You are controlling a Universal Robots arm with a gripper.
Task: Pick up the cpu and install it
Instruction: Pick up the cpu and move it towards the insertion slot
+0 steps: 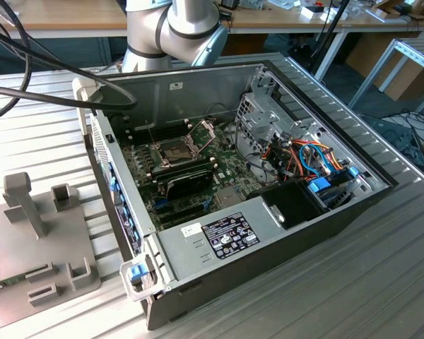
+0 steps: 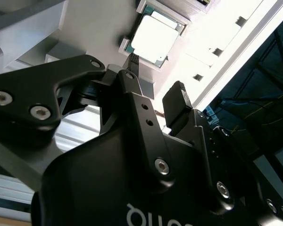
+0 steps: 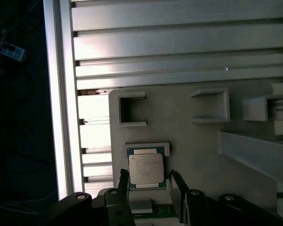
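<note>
A workshop with a ribbed aluminium worktable [image 1: 381, 282]. An open desktop computer case [image 1: 198, 88] lies on the worktable. Inside the case, on the green motherboard [image 1: 143, 185], the dark square socket [image 1: 175, 150] has its hinged metal frame raised. Toward the exterior view's left, a grey fixture plate [image 1: 71, 240] with upright posts and small brackets rests on the table. The robot arm [image 1: 177, 25] rises behind the case.

In the first wrist view, the cpu [image 3: 146, 169] is a small flat square chip with a pale metal top. It lies level in a shallow framed nest just beside one edge of the fixture plate, near where the plate meets the table's outer rail. It is well apart from the socket in the case.

The gripper [image 3: 149, 176] hangs directly over the chip. Its two black fingers [image 3: 178, 188] are partly open, one toward each side of it. They hold nothing, and I cannot tell whether the tips touch the nest frame.

The step in hand looks like the grasp. To do it well, the fingers should stay centred on the chip and square to its two opposite edges. They should come low enough to catch the thin sides rather than the nest rim, and close gently. The chip has to stay flat, since it is thin and a tilted grip could jam it in the nest or drop it.
</note>
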